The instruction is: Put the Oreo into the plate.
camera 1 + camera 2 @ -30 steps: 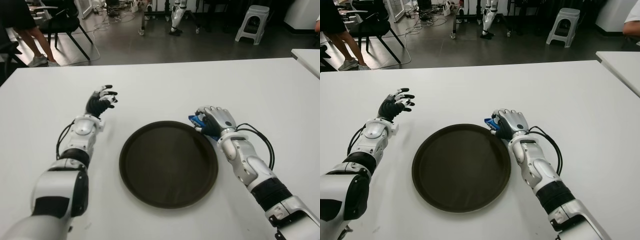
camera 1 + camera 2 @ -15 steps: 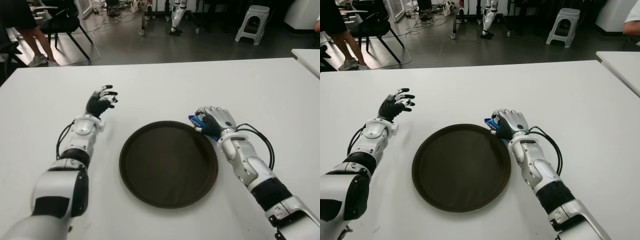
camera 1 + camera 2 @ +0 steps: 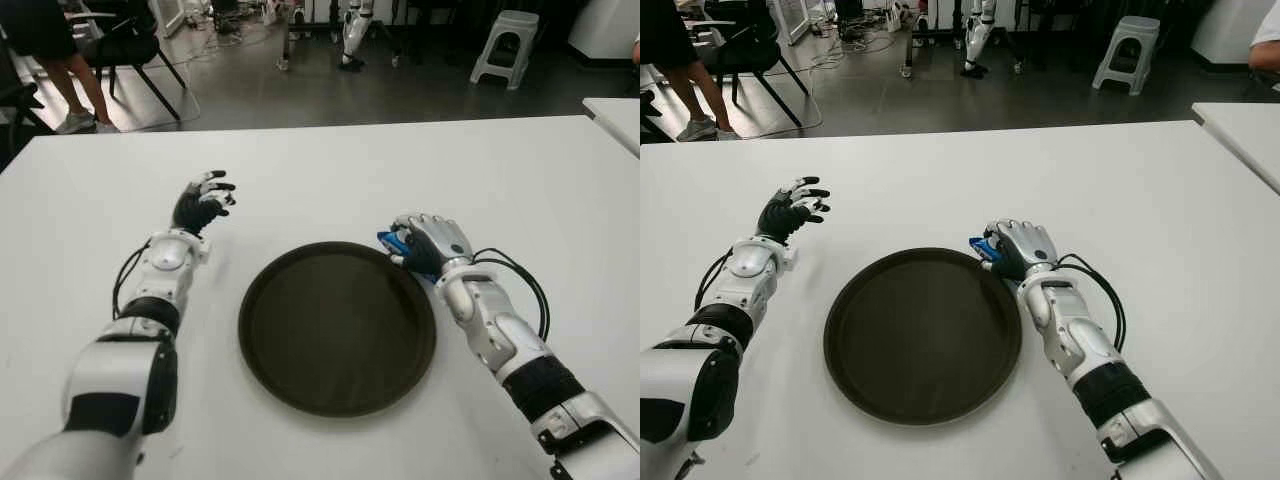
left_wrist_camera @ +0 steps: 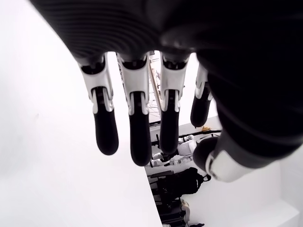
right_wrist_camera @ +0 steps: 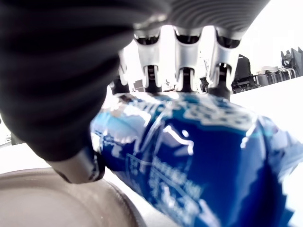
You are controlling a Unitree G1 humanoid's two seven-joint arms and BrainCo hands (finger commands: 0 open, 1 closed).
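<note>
Right robot hand (image 3: 432, 243) clasping blue Oreo pack (image 5: 199, 156) beside plate (image 3: 337, 327); left robot hand (image 3: 203, 201) slack-fingered.

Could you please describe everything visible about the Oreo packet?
The Oreo packet is a glossy blue wrapper with white print, looking like crinkled plastic film. The right hand is closed over it, fingers curled across its top and the thumb beside it. It sits just beyond the right rim of the dark round plate, not inside it. Only a blue end shows in the eye views.

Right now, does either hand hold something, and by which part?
The right hand grips the blue Oreo packet around its middle, beside the plate. The left hand holds nothing.
</note>
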